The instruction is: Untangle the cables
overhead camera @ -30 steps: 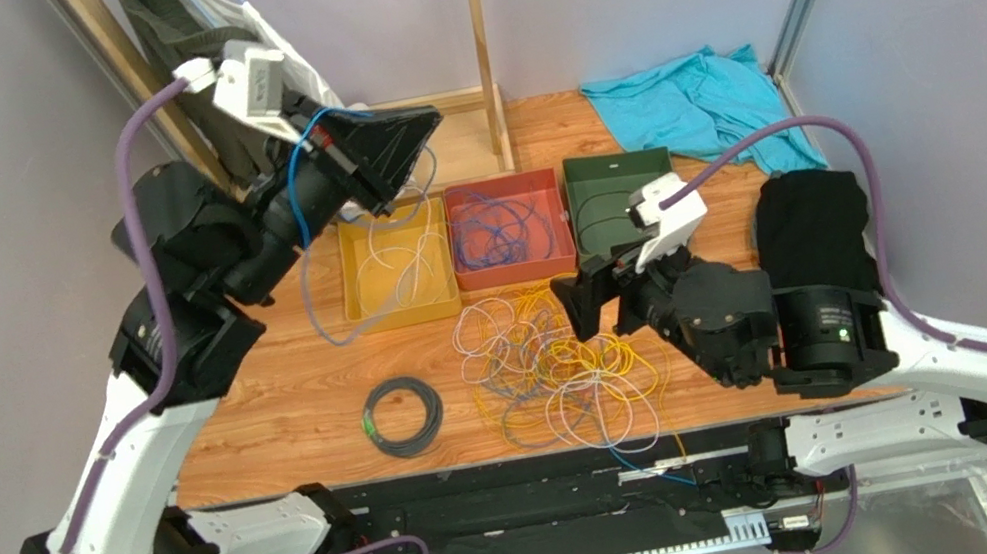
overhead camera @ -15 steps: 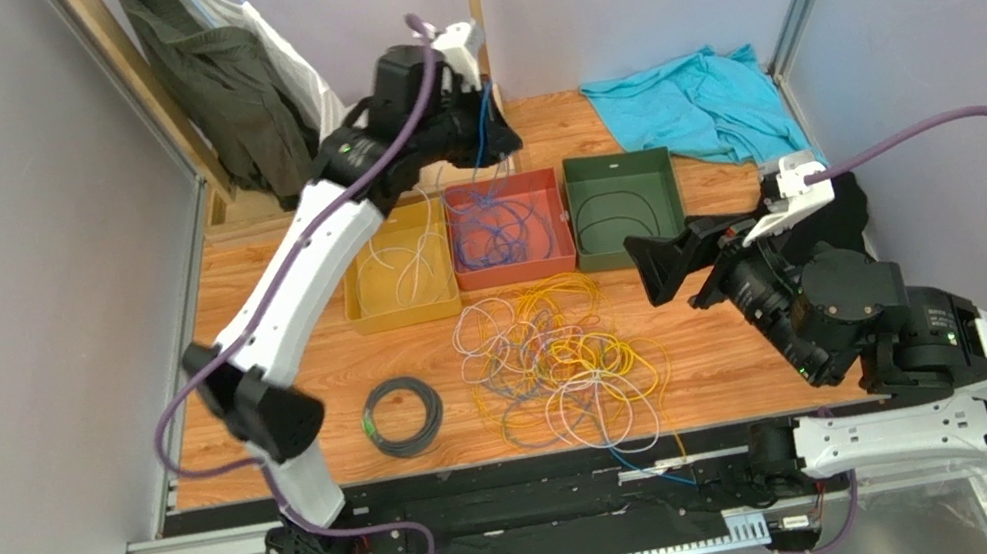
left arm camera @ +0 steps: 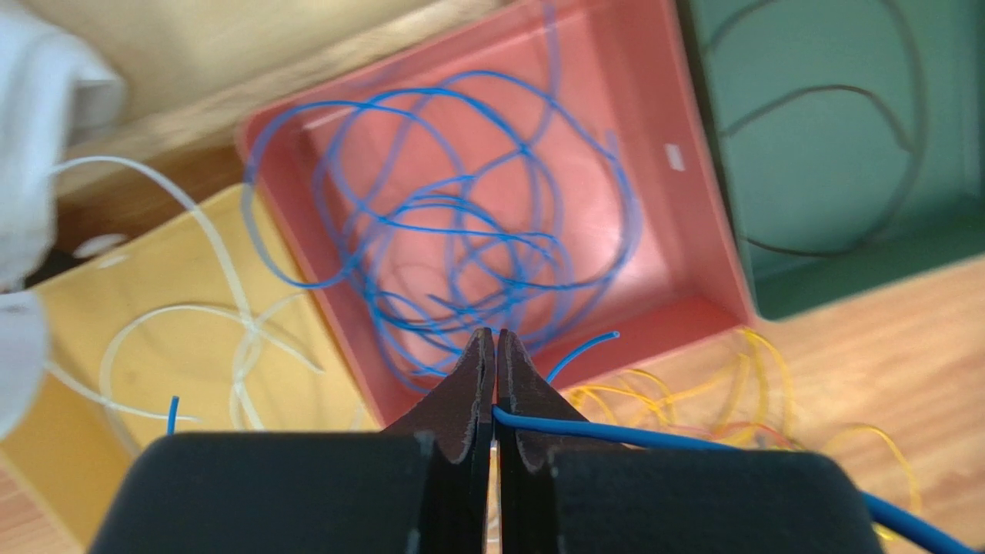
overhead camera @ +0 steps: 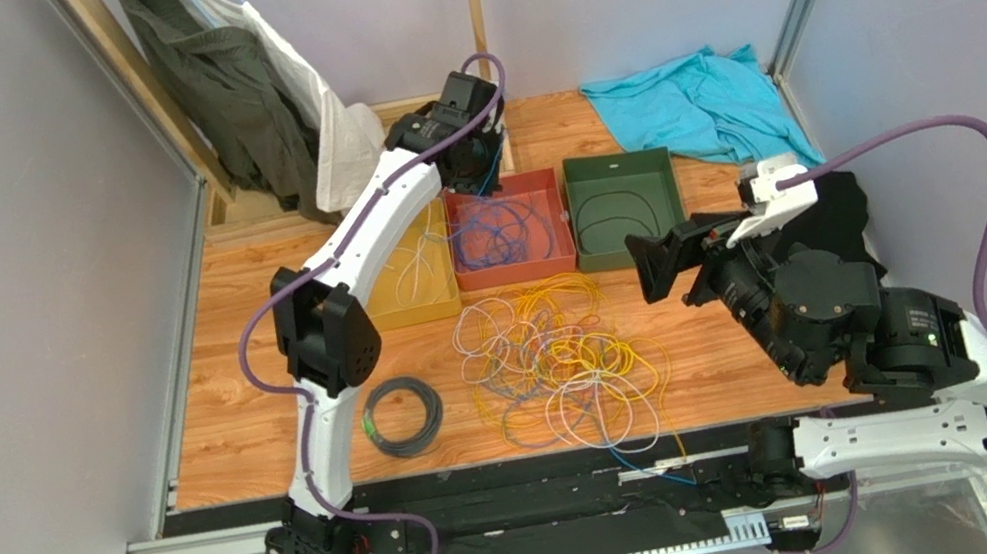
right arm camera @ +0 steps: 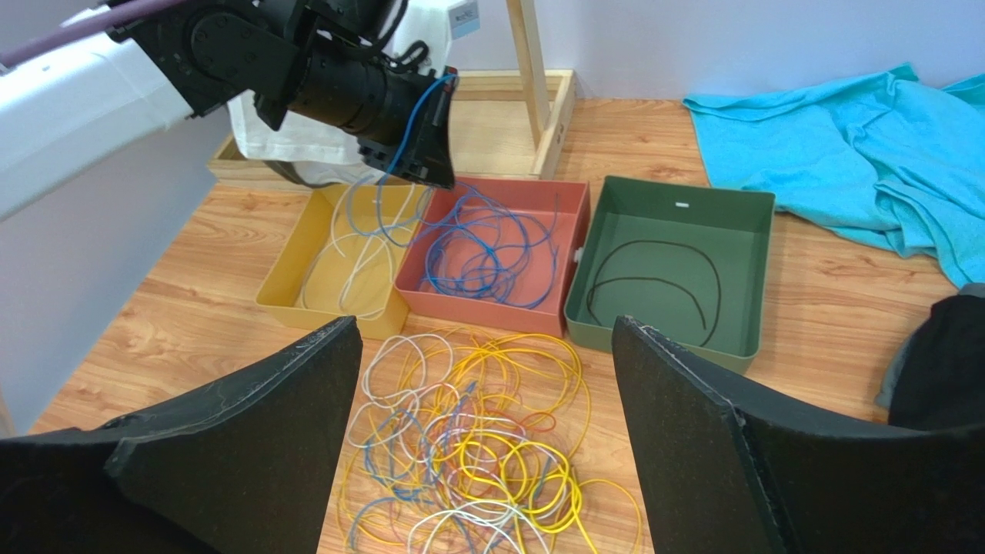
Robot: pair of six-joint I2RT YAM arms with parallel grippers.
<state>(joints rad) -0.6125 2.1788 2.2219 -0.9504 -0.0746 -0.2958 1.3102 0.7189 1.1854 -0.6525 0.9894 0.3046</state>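
- Blue thin cable (left arm camera: 647, 435) is pinched in the left gripper (left arm camera: 495, 337), whose jaws are pressed together on it above the far wall of the red plastic tray (left arm camera: 682, 271). From the jaws the strand runs off to the lower right of the wrist view.
- Done well, this step probably means carrying the strand over the middle of the red tray and lowering it until it slackens. Only then should the jaws let go, so no tail drapes back over the near wall onto the pile.
- Black-fingered, the right gripper (right arm camera: 483, 335) hangs with its jaws spread wide and nothing between them, just right of the tangle.
- Yellow, white and blue loops make up the tangle of thin cables (overhead camera: 561, 364), which lies on the wooden table (overhead camera: 279, 406) just in front of the trays.
- Counted: three trays in a row, the yellow tray (right arm camera: 283, 283), the red one and the green tray (right arm camera: 740, 231); two grippers; one neat black coil with a green tag (overhead camera: 402, 415), left of the tangle.
- Green holds what looks like a single dark cable and yellow a few pale ones. The loops in the red tray and in the tangle overlap too much to count.
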